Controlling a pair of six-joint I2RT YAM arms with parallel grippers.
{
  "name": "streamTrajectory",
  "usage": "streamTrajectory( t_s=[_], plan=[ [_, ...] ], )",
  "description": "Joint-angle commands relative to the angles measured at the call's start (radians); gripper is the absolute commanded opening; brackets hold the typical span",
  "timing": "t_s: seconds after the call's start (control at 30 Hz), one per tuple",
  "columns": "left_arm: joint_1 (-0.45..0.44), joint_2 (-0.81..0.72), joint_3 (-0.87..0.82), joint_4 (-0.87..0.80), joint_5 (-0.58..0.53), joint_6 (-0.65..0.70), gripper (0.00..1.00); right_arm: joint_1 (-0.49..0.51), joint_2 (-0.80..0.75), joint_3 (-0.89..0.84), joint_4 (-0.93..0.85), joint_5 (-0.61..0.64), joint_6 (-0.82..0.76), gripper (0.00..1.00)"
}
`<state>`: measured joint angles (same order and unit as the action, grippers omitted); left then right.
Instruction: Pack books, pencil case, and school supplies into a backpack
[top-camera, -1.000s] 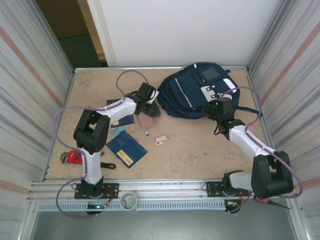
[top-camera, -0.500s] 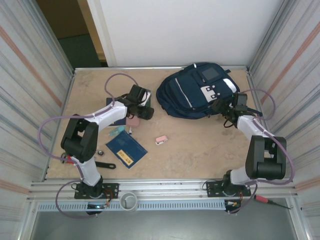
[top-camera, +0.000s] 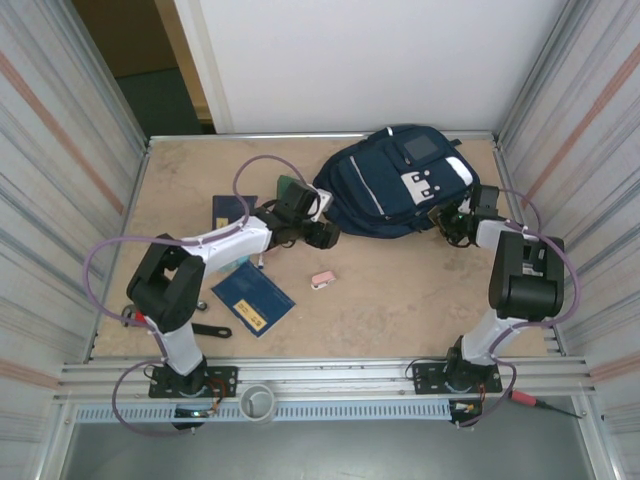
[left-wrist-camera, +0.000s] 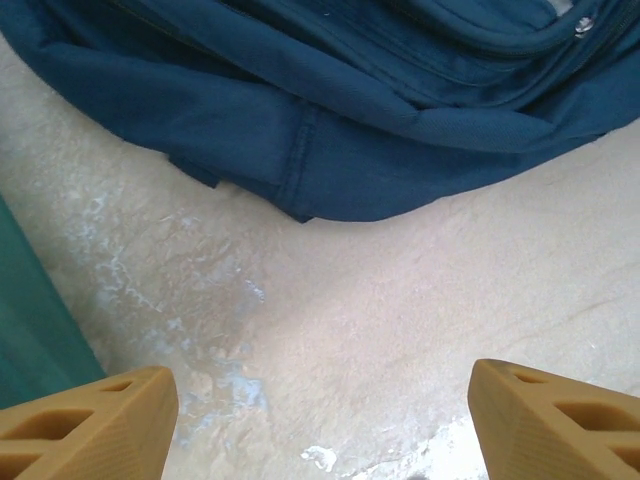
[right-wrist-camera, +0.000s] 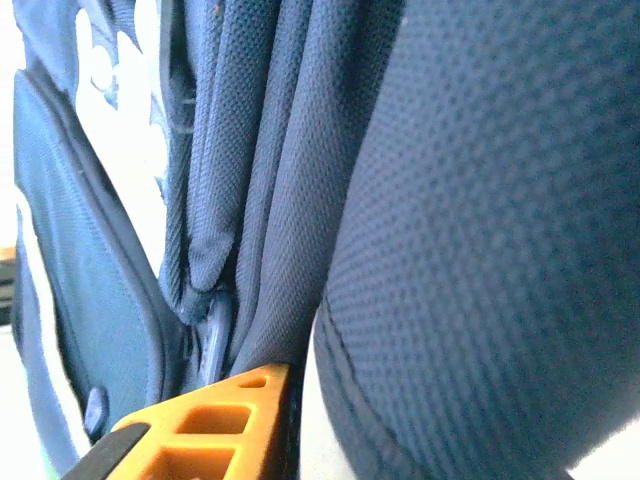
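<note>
Where right pincer (top-camera: 450, 220) sits, seemingly backpack (top-camera: 385, 185).

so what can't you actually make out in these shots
- Right gripper: tiny in the top view. The right wrist view has one finger against backpack folds, so open or shut is unclear.
- Whether the backpack is zipped open or closed: hidden by those folds, too small from above.
- Green book: cut off by the left wrist view's left edge.
</note>
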<state>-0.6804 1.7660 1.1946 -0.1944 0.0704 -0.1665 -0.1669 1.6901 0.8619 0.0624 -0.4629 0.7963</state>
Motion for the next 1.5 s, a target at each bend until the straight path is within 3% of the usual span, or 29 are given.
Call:
streamTrajectory(
  t_s=[0.0,0.2,0.43,0.53,0.73,1.03,1.47],
  plan=[
    [-0.024,-0.05,-0.06,0.055,0.046,-0.004,0.76,0.014,-0.121,-0.065,0.08,-0.128,0.077,0.15],
    [-0.156,-0.097,-0.117,0.131,-0.013,0.082,0.76,0.122,-0.303,-0.183,0.216,-0.066,0.284,0.11],
    [-0.209,-0.147,-0.218,0.323,-0.034,0.021,0.71,0.237,-0.457,-0.137,0.177,0.112,0.3,0.04],
    [-0.223,-0.15,-0.242,0.414,-0.046,0.025,0.65,0.279,-0.474,-0.123,0.178,0.121,0.308,0.01],
    [-0.283,-0.097,-0.226,0.552,-0.19,0.12,0.54,0.351,-0.497,-0.091,0.178,0.161,0.335,0.0],
    [-0.332,0.024,-0.15,0.677,-0.423,0.188,0.5,0.397,-0.507,-0.064,0.175,0.18,0.353,0.0],
    [-0.323,0.184,0.02,0.745,-0.52,0.217,0.34,0.406,-0.48,-0.054,0.192,0.168,0.363,0.0]
  ],
)
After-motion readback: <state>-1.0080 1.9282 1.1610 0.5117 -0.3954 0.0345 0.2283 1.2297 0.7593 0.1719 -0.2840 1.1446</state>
